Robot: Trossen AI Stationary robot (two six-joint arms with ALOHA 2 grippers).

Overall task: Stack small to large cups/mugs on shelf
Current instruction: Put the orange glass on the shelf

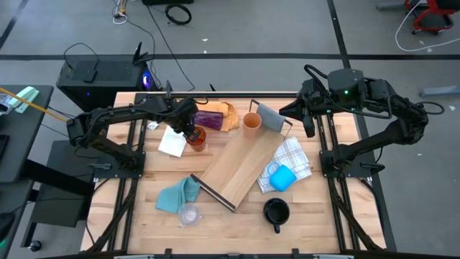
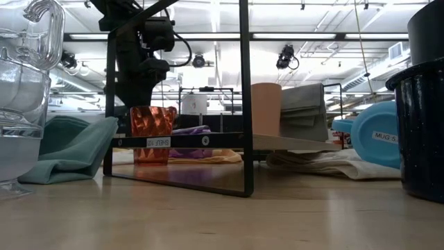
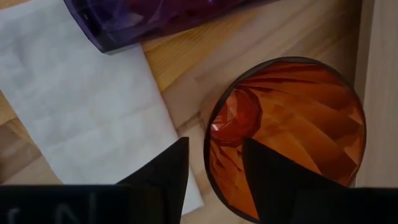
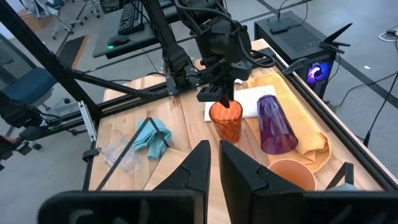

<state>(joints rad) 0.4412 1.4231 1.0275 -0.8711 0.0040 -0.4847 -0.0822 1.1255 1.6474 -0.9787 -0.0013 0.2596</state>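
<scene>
Claw work first: I see my left claw [image 1: 192,132] down over the amber translucent cup [image 1: 197,139], one finger [image 3: 163,171] outside the rim and the other inside it, so it straddles the cup wall; I cannot tell whether it actually pinches the wall. The cup stands upright on the worktop [image 1: 316,216], directly under that claw. Just beyond the claw lies the purple tumbler [image 1: 209,116] on its side, resting on a tan-orange cloth, and just beside the claw, touching the cup's foot, is a white paper sheet [image 1: 172,142]. The shelf [image 1: 241,165] runs slantwise just to the claw's other side, with the tan cup [image 1: 251,121] upright at its far end beside the grey end panel [image 1: 271,117]. My right claw [image 4: 212,163] hangs clenched and empty, high over the far right corner, well apart from the shelf. Nearer me lie the light blue mug [image 1: 282,177] on a white checked cloth [image 1: 293,157], the dark mug [image 1: 276,211], a teal cloth [image 1: 177,194] and clear cups [image 1: 188,214].
</scene>
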